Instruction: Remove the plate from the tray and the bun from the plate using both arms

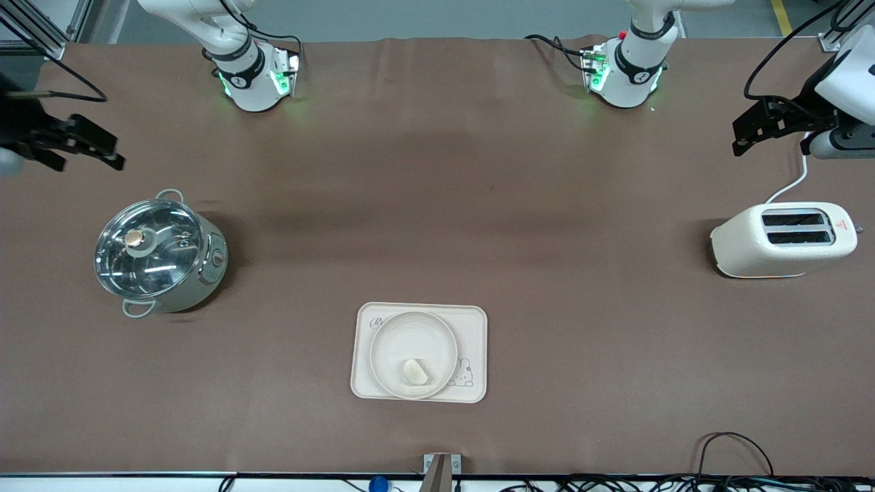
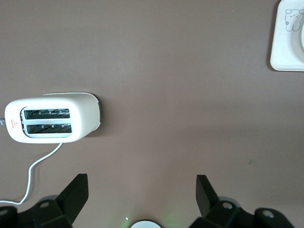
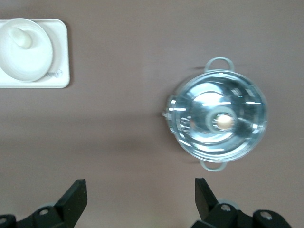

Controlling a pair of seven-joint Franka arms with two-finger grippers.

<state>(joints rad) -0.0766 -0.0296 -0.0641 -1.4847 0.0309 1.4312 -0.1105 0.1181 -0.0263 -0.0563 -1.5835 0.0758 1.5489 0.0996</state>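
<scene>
The round cream plate (image 1: 383,342) lies on the rectangular cream tray (image 1: 475,328) near the table's front edge, midway between the two arms. The small pale bun (image 1: 417,372) lies in the plate, toward its nearer rim. The right wrist view shows the plate (image 3: 33,61), bun (image 3: 21,38) and tray (image 3: 59,57). My left gripper (image 1: 738,140) hangs open and empty in the air at the left arm's end, above the table beside the toaster; its own view shows it wide open (image 2: 142,190). My right gripper (image 1: 117,154) hangs open and empty at the right arm's end, wide open in its own view (image 3: 141,194).
A steel pot with a glass lid (image 1: 158,256) stands toward the right arm's end, also in the right wrist view (image 3: 218,118). A white toaster (image 1: 786,239) with a cord stands toward the left arm's end, also in the left wrist view (image 2: 52,118). The tray's corner (image 2: 285,52) shows there too.
</scene>
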